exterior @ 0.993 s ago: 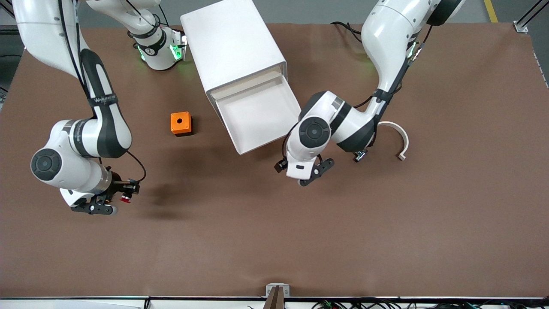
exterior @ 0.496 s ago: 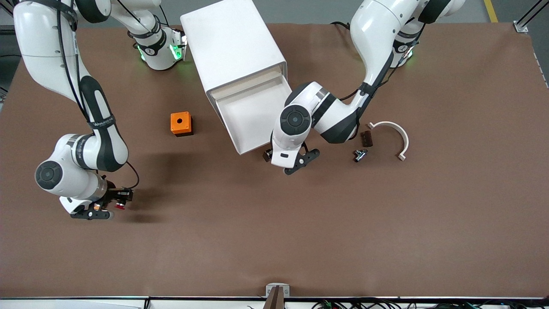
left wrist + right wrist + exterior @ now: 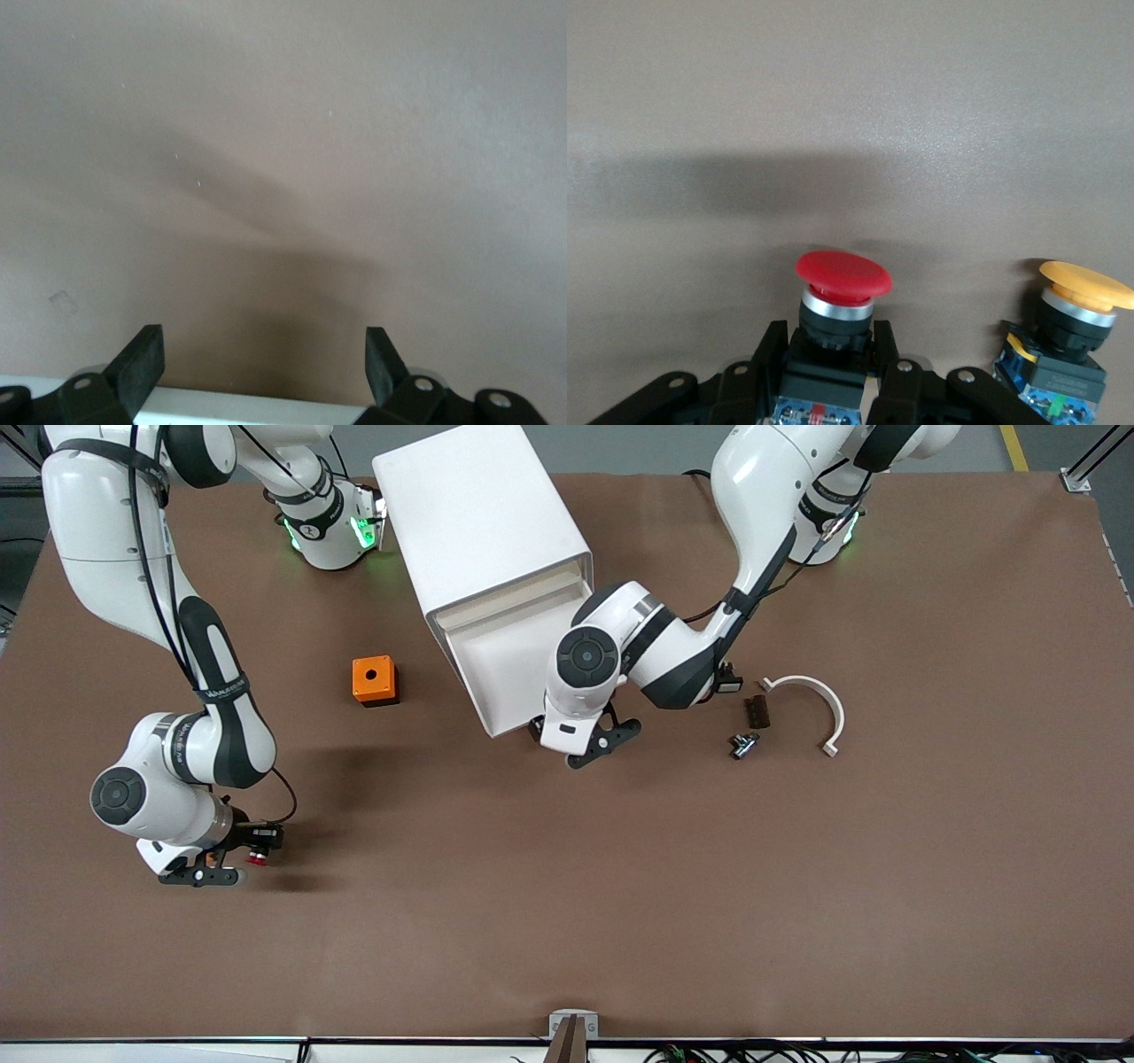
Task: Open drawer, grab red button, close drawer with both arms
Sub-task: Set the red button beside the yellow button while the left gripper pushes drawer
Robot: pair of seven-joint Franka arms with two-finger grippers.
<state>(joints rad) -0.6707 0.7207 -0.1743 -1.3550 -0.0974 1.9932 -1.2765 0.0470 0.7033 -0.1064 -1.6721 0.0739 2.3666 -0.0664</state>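
The white cabinet (image 3: pixel 483 522) stands at the robots' side of the table with its drawer (image 3: pixel 523 664) pulled open and nothing showing inside. The red-capped button (image 3: pixel 843 274) sits upright between the fingers of my right gripper (image 3: pixel 829 336), which is shut on its black body. In the front view that gripper (image 3: pixel 246 854) hangs low over bare table at the right arm's end, the button's (image 3: pixel 258 858) red cap showing. My left gripper (image 3: pixel 592 744) is open at the drawer's front edge. Between its fingers (image 3: pixel 142 354) a white edge shows.
An orange-capped button (image 3: pixel 1083 288) stands on the table beside the held one. An orange box with a hole (image 3: pixel 374 680) lies beside the drawer. A white curved piece (image 3: pixel 824 704), a small brown part (image 3: pixel 756 710) and a small metal part (image 3: pixel 742 744) lie toward the left arm's end.
My left gripper has swung in from the table to the drawer's front edge. My right gripper has sunk lower with the button, a little toward the front camera.
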